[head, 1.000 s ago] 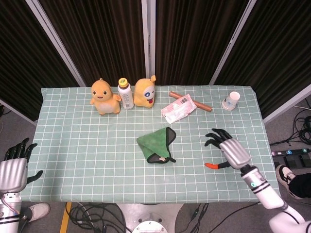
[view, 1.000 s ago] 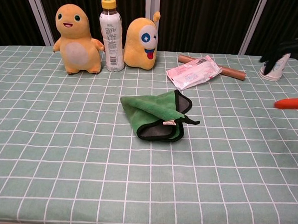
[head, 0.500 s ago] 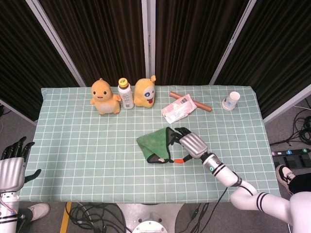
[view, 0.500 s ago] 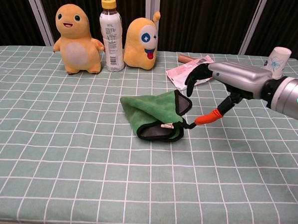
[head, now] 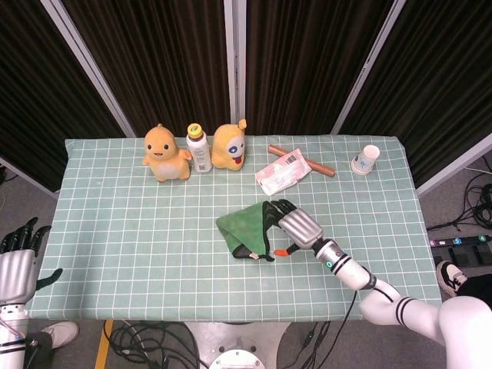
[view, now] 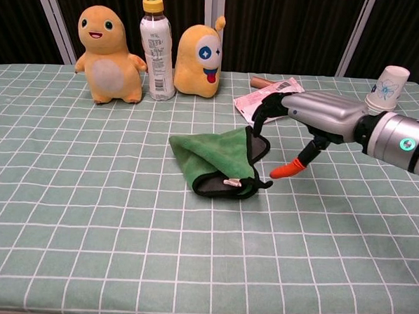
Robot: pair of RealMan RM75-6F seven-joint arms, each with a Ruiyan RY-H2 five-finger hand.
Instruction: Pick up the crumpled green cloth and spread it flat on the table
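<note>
The crumpled green cloth [head: 244, 229] with a black edge lies folded near the middle of the table [head: 138, 231]; in the chest view the cloth [view: 213, 161] sits just left of my right hand. My right hand [head: 296, 228] reaches over the cloth's right edge, its dark fingers [view: 261, 114] pointing down onto the black hem. The orange-tipped thumb [view: 285, 171] stays apart from the cloth, and nothing is gripped. My left hand [head: 17, 265] hangs off the table's front left corner, fingers extended and holding nothing; the chest view does not show it.
Along the far edge stand an orange plush toy [head: 164, 152], a white bottle [head: 199, 147] and a yellow plush toy [head: 230, 144]. A pink packet [head: 281, 171] lies on a brown roll [head: 321, 167]; a paper cup [head: 367, 159] stands at the far right.
My right hand swept in from the table's right side to the cloth's right edge, then edged slightly left onto the hem. My left hand barely moved.
</note>
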